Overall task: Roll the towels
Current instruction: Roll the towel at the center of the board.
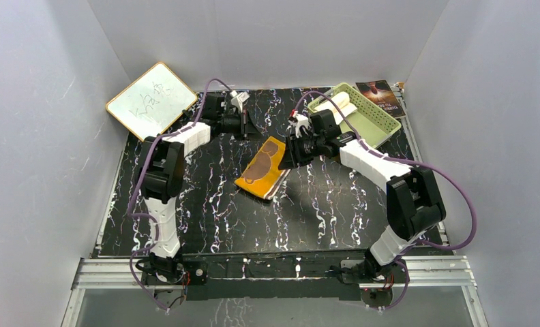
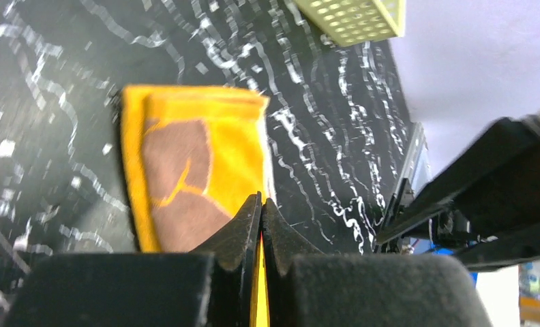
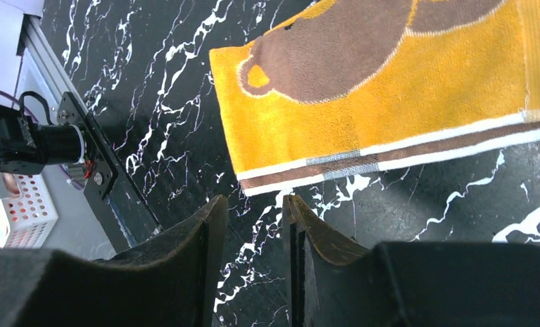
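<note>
Desk: Where were the towels?

Op: The mustard towel [image 1: 262, 168] lay flat and slantwise near the middle of the tabletop [image 1: 206, 218], brown bear print up. I saw the cream towel [image 1: 340, 105] rolled inside the green basket [image 1: 384, 124] at the far right corner.

Desk: And the fingers?

Op: My left gripper [image 2: 261, 199] hung toward the far edge, near the mustard towel's far end. Its fingers were pressed together, with a yellow sliver showing through the slit. My right gripper [image 3: 253, 204] hovered just beside that towel's striped edge, fingers spread, only bare tabletop between them.
</note>
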`<state>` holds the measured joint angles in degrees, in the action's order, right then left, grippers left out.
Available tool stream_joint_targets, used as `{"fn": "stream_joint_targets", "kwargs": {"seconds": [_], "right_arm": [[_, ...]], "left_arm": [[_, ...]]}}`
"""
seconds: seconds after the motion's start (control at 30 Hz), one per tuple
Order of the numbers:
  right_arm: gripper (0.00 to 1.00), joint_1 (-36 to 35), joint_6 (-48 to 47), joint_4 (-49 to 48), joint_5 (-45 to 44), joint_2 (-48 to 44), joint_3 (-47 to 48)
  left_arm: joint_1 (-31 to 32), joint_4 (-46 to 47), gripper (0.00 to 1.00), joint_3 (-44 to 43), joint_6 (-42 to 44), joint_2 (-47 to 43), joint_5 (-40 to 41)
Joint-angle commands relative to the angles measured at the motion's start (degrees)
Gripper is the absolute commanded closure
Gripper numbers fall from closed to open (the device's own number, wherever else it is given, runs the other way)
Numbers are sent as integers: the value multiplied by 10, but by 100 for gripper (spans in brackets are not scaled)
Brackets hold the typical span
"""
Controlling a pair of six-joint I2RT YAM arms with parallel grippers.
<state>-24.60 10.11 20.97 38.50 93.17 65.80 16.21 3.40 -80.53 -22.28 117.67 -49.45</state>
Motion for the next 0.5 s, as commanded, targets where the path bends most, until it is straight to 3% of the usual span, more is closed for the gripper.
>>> {"fn": "stream_joint_targets", "kwargs": {"seconds": [0.0, 0.2, 0.47], "right_arm": [[66, 1, 11, -9, -31, -11, 6], [67, 1, 18, -23, -30, -26, -7], [68, 1, 12, -21, -20, -35, -20]], "left_arm": [[11, -21, 100, -65, 37, 34, -114], [34, -54, 100, -97, 62, 95, -143], [44, -70, 100, -70, 93, 117, -57]]}}
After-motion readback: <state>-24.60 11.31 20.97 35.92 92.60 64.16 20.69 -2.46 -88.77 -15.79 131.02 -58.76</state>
